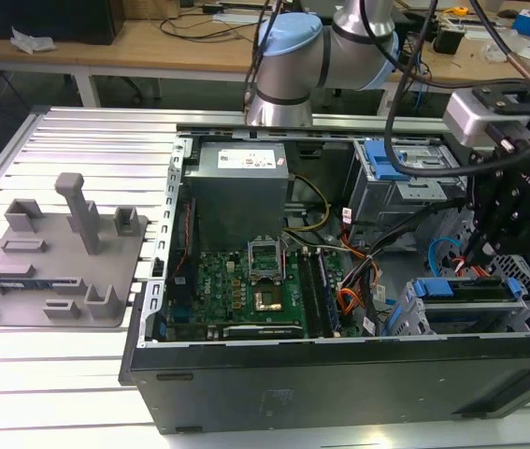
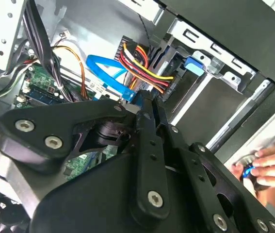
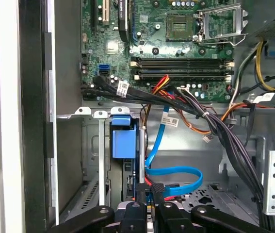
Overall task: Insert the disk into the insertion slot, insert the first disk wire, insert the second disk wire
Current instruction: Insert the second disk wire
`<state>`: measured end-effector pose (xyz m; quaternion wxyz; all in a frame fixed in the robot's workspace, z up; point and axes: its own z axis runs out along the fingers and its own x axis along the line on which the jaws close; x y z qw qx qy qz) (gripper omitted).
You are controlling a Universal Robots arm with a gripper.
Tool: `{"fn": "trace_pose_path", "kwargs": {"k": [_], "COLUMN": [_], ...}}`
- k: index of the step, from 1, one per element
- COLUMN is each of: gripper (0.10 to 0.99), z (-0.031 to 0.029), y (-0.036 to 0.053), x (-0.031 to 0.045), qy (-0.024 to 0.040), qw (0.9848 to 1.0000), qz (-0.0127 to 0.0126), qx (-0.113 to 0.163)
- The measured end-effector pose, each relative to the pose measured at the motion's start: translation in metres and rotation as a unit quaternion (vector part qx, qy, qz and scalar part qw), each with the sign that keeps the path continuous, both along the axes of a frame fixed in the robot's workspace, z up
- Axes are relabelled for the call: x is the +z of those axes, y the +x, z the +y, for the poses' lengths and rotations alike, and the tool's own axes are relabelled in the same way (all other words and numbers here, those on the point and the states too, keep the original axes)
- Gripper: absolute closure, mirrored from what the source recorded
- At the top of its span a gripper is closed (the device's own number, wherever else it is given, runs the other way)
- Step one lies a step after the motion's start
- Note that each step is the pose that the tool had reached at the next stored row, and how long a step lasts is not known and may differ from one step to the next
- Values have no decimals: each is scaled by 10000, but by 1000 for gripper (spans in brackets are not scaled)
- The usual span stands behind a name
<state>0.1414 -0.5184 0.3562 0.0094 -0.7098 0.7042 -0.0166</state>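
My pincer (image 1: 482,251) hangs inside the open case at the exterior view's right, right over the rear edge of the disk (image 1: 459,288), which already sits in the slot (image 1: 414,318) with its blue carrier frame showing. In the first wrist view my fingertips (image 3: 157,190) stand close together around the plug of the blue wire (image 3: 157,186); they look pinched on it, though I judge that rather than see it plainly. The plug lies between my tips, the disk's back edge just beyond it, the disk's long axis running along the bay. The blue wire (image 3: 173,172) loops flat and glossy just beside my tips. A hand (image 2: 268,165) rests at the case's outer edge.
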Motion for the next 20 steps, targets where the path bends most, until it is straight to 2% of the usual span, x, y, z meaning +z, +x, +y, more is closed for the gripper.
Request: {"fn": "trace_pose_path", "kwargs": {"k": [3, 4, 5, 6, 13, 20], "gripper": [925, 925, 925, 925, 925, 925], "z": [-48, -58, -70, -73, -82, -139], "y": [0, 0, -2, -1, -1, 0], "x": [-1, -3, -4, -5, -5, -8], "qy": [123, 143, 145, 146, 147, 161], "qw": [9999, 9999, 9999, 9999, 9999, 9998], "qz": [0, 4, 29, 40, 43, 70], "qx": [-10, -28, -41, -46, -47, -49]}}
